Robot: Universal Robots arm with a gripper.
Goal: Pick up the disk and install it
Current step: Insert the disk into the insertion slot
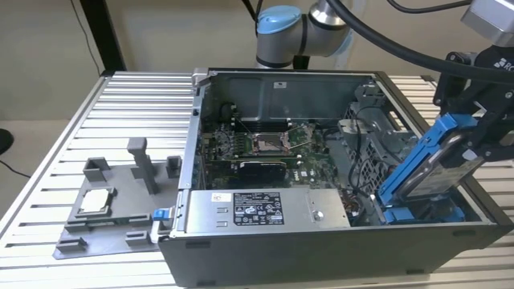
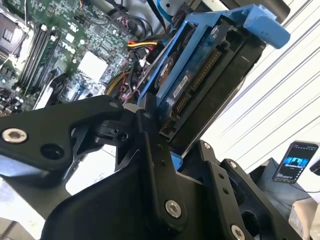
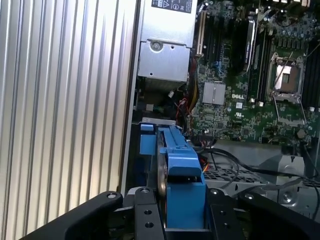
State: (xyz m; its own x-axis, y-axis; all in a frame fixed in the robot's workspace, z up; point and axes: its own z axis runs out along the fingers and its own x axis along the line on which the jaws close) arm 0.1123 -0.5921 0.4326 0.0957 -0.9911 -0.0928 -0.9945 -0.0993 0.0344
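The disk [image 1: 430, 159], a silver-grey drive in a bright blue carrier, hangs tilted at the exterior view's right. Its lower end dips into the open computer case [image 1: 321, 253], just above a blue drive bay [image 1: 418, 214]. My gripper [image 1: 482, 141] is shut on the disk's upper end. In the second wrist view the disk [image 2: 200, 75] slants away from my gripper [image 2: 175, 145], connector edge showing. In the first wrist view the blue carrier [image 3: 180, 175] sits clamped in my gripper [image 3: 182, 210], over the case's edge.
A grey power supply box [image 1: 265, 208] lies along the case front, beside the bay. The motherboard [image 1: 269, 141] with cables fills the case floor. On the slotted table [image 1: 120, 108], a grey fixture [image 1: 120, 220] holds a small square chip [image 1: 95, 200].
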